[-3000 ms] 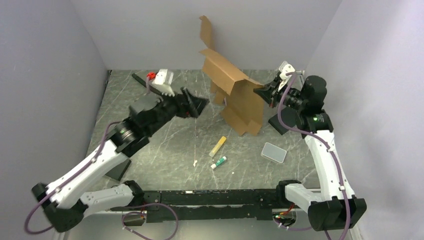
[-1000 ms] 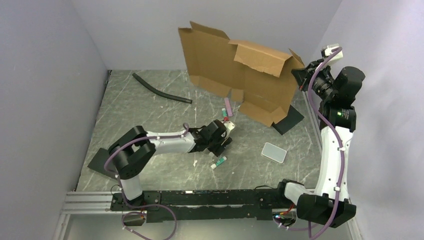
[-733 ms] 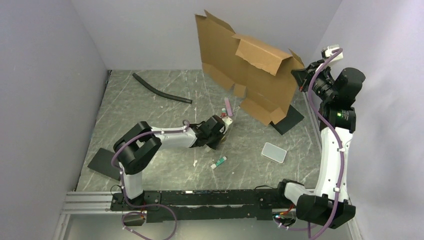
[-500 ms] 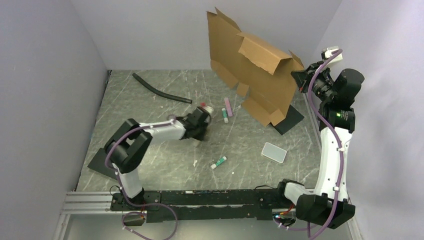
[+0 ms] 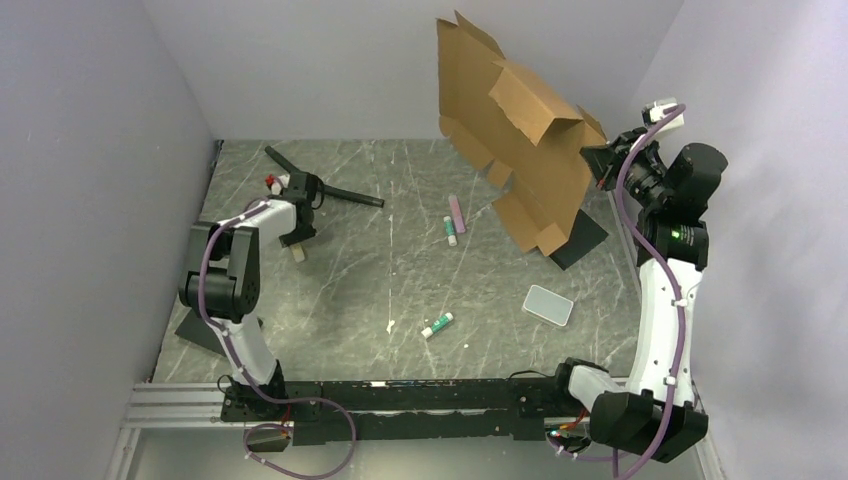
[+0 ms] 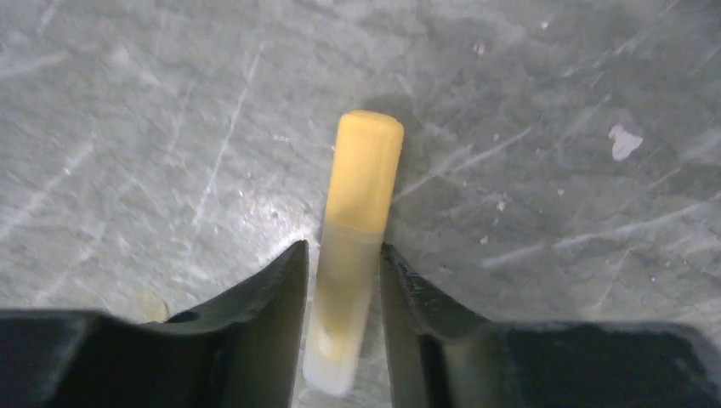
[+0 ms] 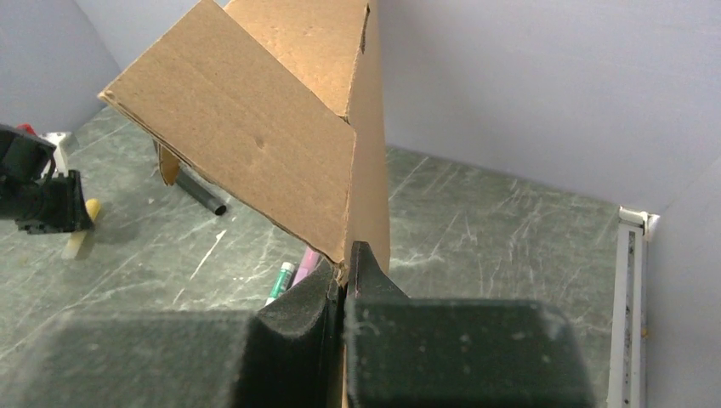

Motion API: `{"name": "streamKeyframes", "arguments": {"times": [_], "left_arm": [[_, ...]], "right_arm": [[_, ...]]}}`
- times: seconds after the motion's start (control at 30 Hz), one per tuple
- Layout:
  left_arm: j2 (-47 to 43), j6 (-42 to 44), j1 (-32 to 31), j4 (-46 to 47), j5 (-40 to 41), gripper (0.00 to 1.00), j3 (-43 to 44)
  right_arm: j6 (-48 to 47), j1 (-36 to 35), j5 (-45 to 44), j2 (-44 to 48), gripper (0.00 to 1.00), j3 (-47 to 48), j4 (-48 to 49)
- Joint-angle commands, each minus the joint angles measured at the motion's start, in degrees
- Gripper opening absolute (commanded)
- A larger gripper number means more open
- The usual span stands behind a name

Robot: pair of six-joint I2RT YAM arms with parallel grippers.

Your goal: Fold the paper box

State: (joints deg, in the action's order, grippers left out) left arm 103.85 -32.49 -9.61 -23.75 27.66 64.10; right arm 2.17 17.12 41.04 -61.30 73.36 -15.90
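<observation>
- Left gripper (image 6: 344,255): we see both black fingers opening on either side of a small translucent yellow-capped tube (image 6: 361,178). The cap end sticks out past the fingertips, close over the grey marbled table (image 6: 553,102).
- In the top view that arm reaches to the far-left part of the table. The gripper sits low, right next to a long black hose (image 5: 350,196).
- Right gripper (image 7: 344,270): we see its foam-padded fingers pinched together on one edge of the plain brown corrugated cardboard paper box (image 5: 530,165).
- The paper box hangs in the air at the far right, tilted, with its tallest panel up in front of the back wall. Some flaps are bent along their creases, but it is mostly an open sheet, not a closed box.
- Its lowest corner hangs over a flat black square pad (image 5: 590,235); we cannot tell whether they touch.
- Loose mid-table are a pink tube (image 5: 455,210) and a green-capped white tube (image 5: 449,231), just beside each other. A second green-capped tube (image 5: 437,324) lies nearer the arm bases.
- A translucent grey rectangular lid (image 5: 548,304) lies flat near the right arm, apart from the paper box.
- A second flat black pad (image 5: 195,330) sits at the left edge, partly behind the left arm.
</observation>
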Motion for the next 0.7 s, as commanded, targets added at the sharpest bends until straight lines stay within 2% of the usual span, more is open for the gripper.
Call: {"name": "streamKeyframes", "arguments": {"times": [0.0, 0.1, 0.2, 0.27, 0.33, 0.4, 0.43, 0.5, 0.57, 0.67], "left_arm": [[0.7, -1.2, 0.8, -3.2, -1.1, 0.52, 5.4], [-3.6, -1.4, 0.8, -4.1, -3.2, 0.66, 4.8], [-10.0, -0.4, 0.7, -4.6, -8.5, 0.74, 2.8], [-14.9, 4.3, 0.6, -3.7, -20.6, 0.75, 1.0], [-20.2, 10.3, -0.9, 0.3, -38.9, 0.78, -2.9], [-24.7, 13.4, -6.2, 4.2, -51.0, 0.82, -6.9], [-26.2, 14.4, -11.2, 4.4, -52.7, 0.83, -7.8], [-27.8, 17.1, -22.5, 5.1, -51.0, 0.85, -9.1], [-28.0, 18.3, -32.7, 4.9, -44.4, 0.85, -10.0], [-26.2, 18.6, -45.9, 2.5, -28.7, 0.85, -10.5]], "right_arm": [[0.9, 0.3, 1.6, 2.4, 0.0, -0.4, 5.2], [0.8, 0.3, 1.8, 2.7, 0.0, -1.1, 5.3], [0.8, 0.3, 2.2, 2.9, 0.0, -1.6, 5.5], [0.3, 0.3, 2.4, 3.2, 0.0, -1.8, 5.2], [-0.3, 0.3, 2.7, 3.5, 0.0, -1.9, 4.8], [-0.7, 0.4, 3.3, 3.8, 0.0, -2.3, 5.0], [-0.8, 0.6, 3.6, 4.0, 0.0, -2.8, 5.1], [-0.6, 1.0, 4.4, 4.4, 0.0, -3.7, 5.7], [-0.5, 1.4, 5.2, 4.7, 0.0, -4.6, 6.1], [-0.5, 1.8, 6.6, 5.4, 0.0, -5.9, 6.4]]}}
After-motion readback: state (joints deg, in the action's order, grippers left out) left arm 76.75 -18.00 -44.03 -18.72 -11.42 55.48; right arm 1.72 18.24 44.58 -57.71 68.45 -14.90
